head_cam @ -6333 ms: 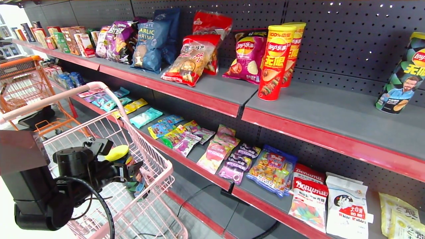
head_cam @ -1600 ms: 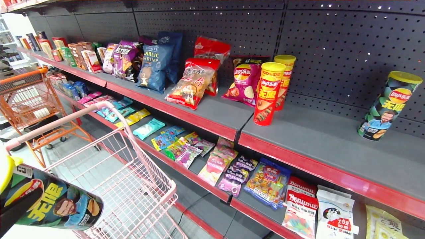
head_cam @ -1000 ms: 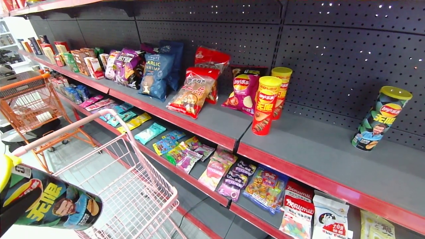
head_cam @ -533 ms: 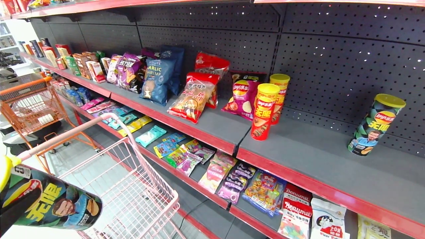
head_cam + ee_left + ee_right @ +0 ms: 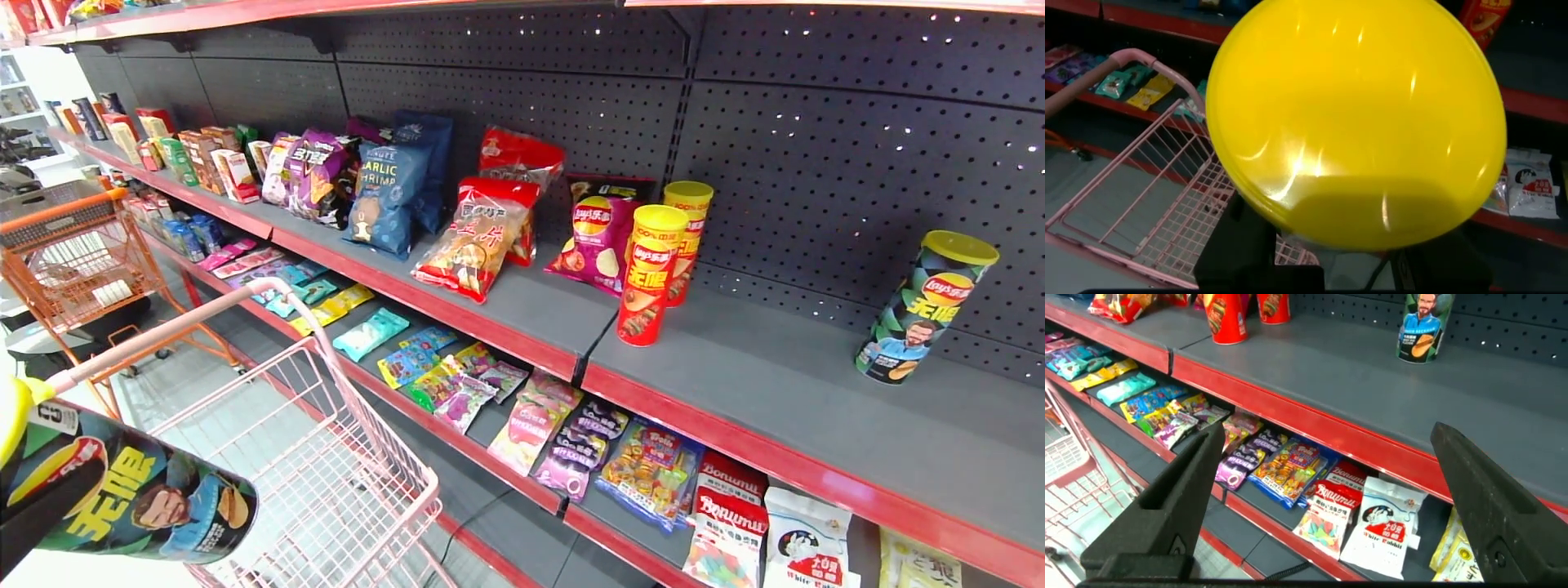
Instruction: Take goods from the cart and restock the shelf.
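The left gripper (image 5: pixel 1331 257) is raised at about 8 o'clock in the head view, above the near rim of the pink wire shopping cart (image 5: pixel 343 457). Its dark fingers (image 5: pixel 1237 253) are clenched around a dark green chip can with a yellow plastic lid (image 5: pixel 139 498). The can lies nearly on its side, with the lid toward 9 o'clock and the base toward 3 o'clock. In the left wrist view the lid faces the camera, with the cart and the shelves beyond it.

The right gripper (image 5: pixel 1327 523) hangs level in front of the grey shelf with a red front edge (image 5: pixel 735 367). Its two black fingers (image 5: pixel 1167 514) are spread wide apart with nothing between them.

A matching green can with a yellow lid (image 5: pixel 927 306) stands upright on that shelf at about 3 o'clock, well apart from two red chip cans with yellow lids (image 5: pixel 653 273) near the centre. An orange wire cart (image 5: pixel 73 253) stands at 9 o'clock.
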Controlling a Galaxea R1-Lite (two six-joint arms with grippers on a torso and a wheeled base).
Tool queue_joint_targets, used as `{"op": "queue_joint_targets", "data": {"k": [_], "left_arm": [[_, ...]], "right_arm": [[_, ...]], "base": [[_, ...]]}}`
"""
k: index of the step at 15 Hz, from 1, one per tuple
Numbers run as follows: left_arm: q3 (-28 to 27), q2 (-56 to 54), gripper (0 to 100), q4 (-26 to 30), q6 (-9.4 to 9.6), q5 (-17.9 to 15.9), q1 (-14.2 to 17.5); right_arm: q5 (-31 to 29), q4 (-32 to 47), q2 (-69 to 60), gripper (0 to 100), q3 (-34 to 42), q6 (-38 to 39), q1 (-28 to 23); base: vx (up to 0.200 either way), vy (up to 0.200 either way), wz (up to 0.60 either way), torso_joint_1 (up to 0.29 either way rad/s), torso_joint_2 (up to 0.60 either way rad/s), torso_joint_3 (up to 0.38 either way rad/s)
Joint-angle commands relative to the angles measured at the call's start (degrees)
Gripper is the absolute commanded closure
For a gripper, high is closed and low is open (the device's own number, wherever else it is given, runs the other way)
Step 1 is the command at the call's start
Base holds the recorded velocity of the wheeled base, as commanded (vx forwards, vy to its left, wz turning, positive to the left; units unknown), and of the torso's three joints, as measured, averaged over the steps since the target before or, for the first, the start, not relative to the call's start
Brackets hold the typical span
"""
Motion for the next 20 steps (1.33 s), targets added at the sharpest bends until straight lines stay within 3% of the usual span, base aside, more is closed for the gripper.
{"op": "queue_joint_targets", "data": {"k": [1,10,20], "left_arm": [[-0.1,0.4,100,0.0,-0.01,-0.2,0.0],[0.1,0.6,100,0.0,0.08,-0.1,0.0],[0.5,0.3,100,0.0,0.08,-0.1,0.0]], "right_arm": [[0.0,0.0,0.0,0,0.0,0.0,0.0],[0.0,0.0,0.0,0,0.0,0.1,0.0],[0.0,0.0,0.0,0,0.0,0.0,0.0]], "base": [[0.000,0.000,0.00,0.000,0.00,0.000],[0.000,0.000,0.00,0.000,0.00,0.000],[0.000,0.000,-0.60,0.004,0.00,0.002]]}}
